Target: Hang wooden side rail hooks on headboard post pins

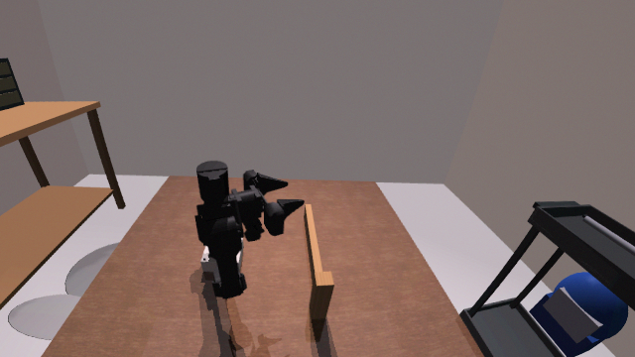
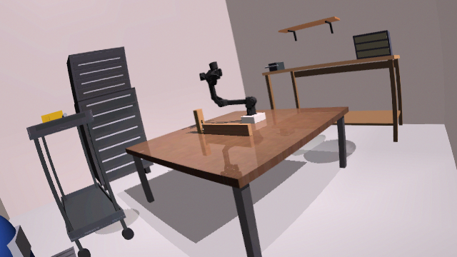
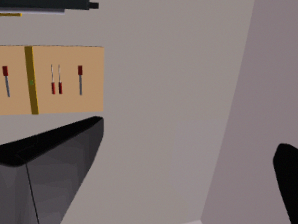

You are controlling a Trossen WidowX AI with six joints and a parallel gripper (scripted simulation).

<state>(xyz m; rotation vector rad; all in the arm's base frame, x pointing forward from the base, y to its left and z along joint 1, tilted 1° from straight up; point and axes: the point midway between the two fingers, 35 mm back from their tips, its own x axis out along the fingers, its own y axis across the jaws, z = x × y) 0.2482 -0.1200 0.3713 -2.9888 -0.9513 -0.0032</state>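
The wooden headboard post [image 1: 321, 301] [image 2: 198, 121] stands upright on the brown table. The wooden side rail [image 1: 313, 239] [image 2: 227, 129] stands on its long edge, one end at the post, its far end on the table. The hooks, pins and slot are too small or hidden, so I cannot tell whether the hooks sit on the pins. My gripper [image 1: 295, 193] [image 3: 189, 139] is open and empty. It is raised well above the table, up and away from the rail in the exterior view. The wrist view shows wide-apart fingers and the wall.
The arm's white base [image 2: 253, 118] is on the table [image 2: 171, 153], behind the rail in the exterior view. A dark cart [image 1: 516, 317] [image 2: 96, 201] stands beside the table. A workbench [image 1: 55, 111] [image 2: 357, 64] and a tall drawer cabinet [image 2: 111, 121] stand farther off.
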